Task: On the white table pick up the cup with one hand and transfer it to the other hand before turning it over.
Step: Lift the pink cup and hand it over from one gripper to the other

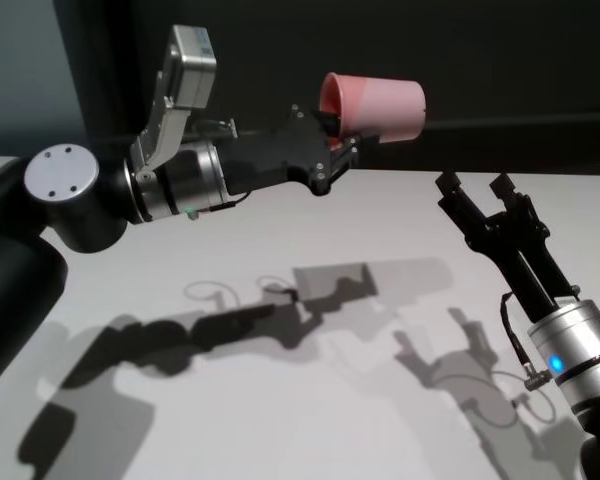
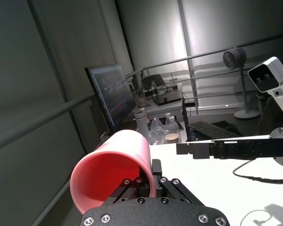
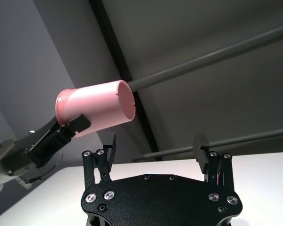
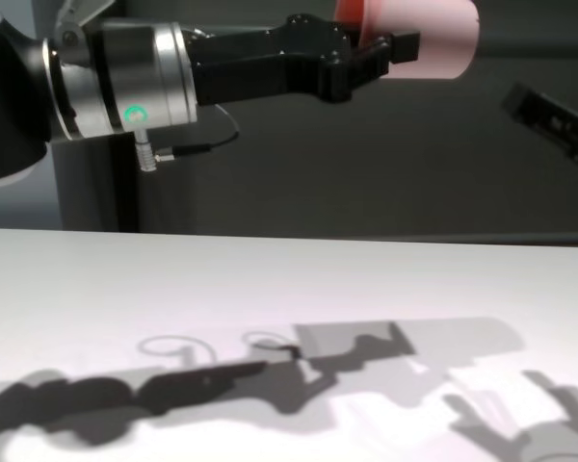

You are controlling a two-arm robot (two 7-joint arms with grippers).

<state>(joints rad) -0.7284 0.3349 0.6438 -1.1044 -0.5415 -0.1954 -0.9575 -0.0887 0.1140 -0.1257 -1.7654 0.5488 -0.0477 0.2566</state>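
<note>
Cup [image 1: 375, 105]: pink tapered tumbler, which we record held aloft on its side, well above the bench [image 1: 280, 230], base pointing toward the robot's right and open mouth facing back along the left arm. We note no contact between cup and bench; only shadows of the cup and both arms lie on the white surface below. Left gripper [image 1: 332, 135]: black, reaching in from the left at cup height, its fingers [image 3: 78, 123] pinching the cup wall at the rim, one inside the mouth and one outside, as our left wrist view confirms. Right gripper [image 1: 473, 187]: black, lower than the cup and to its right, angled up toward it but apart from it; its fingers [image 3: 200, 143] stand spread with nothing between them, the cup visible up and to the left of the gap in our right wrist view. Background, left wrist view: a monitor [image 2: 111, 94], a keyboard [image 2: 212, 128] and a standing fan [image 2: 236, 59] behind the bench.
</note>
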